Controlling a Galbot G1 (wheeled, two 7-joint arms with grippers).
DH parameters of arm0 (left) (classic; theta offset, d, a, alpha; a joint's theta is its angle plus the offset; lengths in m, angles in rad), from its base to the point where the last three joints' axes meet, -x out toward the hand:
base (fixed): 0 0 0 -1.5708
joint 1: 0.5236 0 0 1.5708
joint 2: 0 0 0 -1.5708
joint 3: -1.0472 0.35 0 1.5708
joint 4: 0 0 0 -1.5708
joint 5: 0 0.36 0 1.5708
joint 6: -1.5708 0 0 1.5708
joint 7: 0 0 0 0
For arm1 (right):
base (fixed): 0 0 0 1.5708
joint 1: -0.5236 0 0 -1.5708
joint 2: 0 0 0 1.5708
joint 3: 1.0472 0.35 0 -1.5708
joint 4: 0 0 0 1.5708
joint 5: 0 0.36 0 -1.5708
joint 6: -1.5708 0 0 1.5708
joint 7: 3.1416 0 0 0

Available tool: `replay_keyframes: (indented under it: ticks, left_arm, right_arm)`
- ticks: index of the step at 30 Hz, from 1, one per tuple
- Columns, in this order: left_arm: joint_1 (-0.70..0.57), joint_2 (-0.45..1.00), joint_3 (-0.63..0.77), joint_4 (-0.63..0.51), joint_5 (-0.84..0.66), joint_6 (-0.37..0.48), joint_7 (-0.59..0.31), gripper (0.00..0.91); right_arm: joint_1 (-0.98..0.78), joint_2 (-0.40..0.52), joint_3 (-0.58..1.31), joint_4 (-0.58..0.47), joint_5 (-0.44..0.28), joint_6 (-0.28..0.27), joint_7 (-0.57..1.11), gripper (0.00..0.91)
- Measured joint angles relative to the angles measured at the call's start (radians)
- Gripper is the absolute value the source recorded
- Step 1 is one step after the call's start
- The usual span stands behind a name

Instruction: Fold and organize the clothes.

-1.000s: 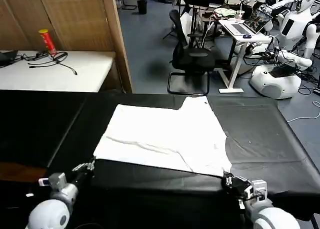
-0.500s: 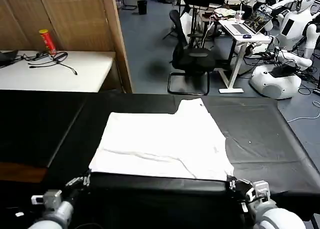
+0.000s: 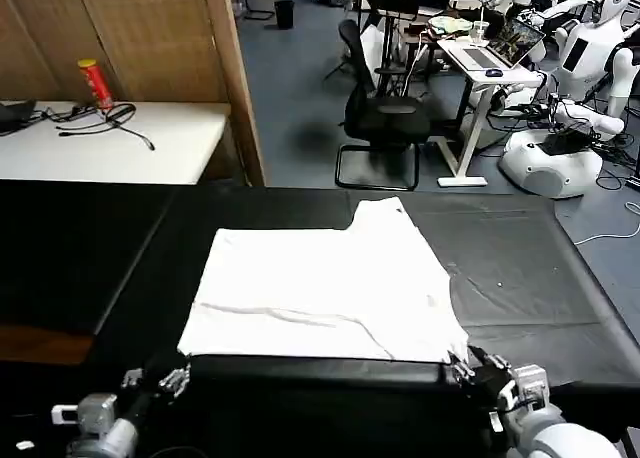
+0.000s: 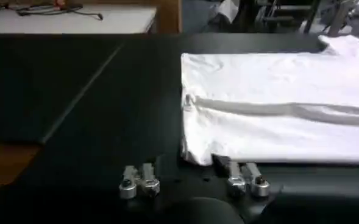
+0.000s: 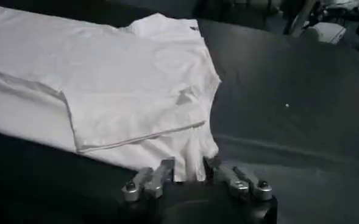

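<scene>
Rounded grey-white wrists, black gripper housings, silver fingers (image 4: 138, 181) (small screws at base).

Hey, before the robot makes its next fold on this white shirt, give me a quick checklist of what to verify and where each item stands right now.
1. Left gripper free of cloth: ok. It is open, at the near left corner of the T-shirt, clamping nothing.
2. Right gripper holding the near right corner: not ok. The hem reaches it, but the gripper is open.
3. T-shirt fully on the black table: ok. The near hem lies close to the robot's side.
4. Cloth flat for folding: not ok. A long crease runs across it, and a flap lies doubled over on the right.
</scene>
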Motion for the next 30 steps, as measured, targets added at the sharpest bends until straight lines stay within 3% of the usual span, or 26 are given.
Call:
replay_keyframes:
  ticks: [4,7,12,20,30]
  left_arm:
    - [-0.075,0.019,0.002,0.021,-0.061,-0.006,0.032,0.878]
    - [-0.178,0.035,0.030,0.055,-0.114,0.035,-0.002,0.878]
    - [-0.397,0.065,0.097,0.159,-0.169,0.083,-0.012,0.878]
    - [-0.718,0.117,0.238,0.405,-0.185,0.103,-0.009,0.878]
    - [-1.012,0.120,0.408,0.707,-0.188,0.137,0.022,0.878]
  right_arm:
    - [0.099,0.004,-0.006,-0.048,0.013,0.046,-0.011,0.878]
    - [0.212,0.016,-0.037,-0.123,0.019,0.087,-0.007,0.878]
    - [0.403,0.022,-0.109,-0.252,0.022,0.111,0.016,0.878]
    - [0.696,0.040,-0.255,-0.504,0.024,0.114,0.061,0.878]
    - [0.988,0.104,-0.427,-0.826,0.040,0.098,0.065,0.878]
